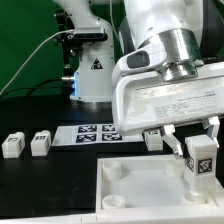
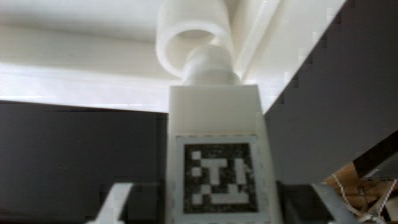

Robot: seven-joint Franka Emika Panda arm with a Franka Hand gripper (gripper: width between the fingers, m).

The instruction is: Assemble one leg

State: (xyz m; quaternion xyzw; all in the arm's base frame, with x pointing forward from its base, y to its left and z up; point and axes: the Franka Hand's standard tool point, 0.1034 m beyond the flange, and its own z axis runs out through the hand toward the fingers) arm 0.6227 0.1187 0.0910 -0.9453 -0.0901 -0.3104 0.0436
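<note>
My gripper (image 1: 200, 150) is shut on a white leg (image 1: 201, 160) with a black-and-white marker. It holds the leg upright over the near right corner of the large white panel (image 1: 130, 190). In the wrist view the leg (image 2: 217, 140) fills the middle, its narrow tip at a round corner socket (image 2: 187, 45) of the panel; I cannot tell whether the tip is inside it. The gripper (image 2: 217, 205) has its fingers (image 2: 121, 205) pressed to both sides of the leg. Two more legs (image 1: 13, 146) (image 1: 40, 144) lie at the exterior view's left, and another leg (image 1: 153, 141) lies behind the panel.
The marker board (image 1: 98, 132) lies flat on the black table behind the panel. The arm's white base (image 1: 95, 75) stands at the back, with a cable at the exterior view's left.
</note>
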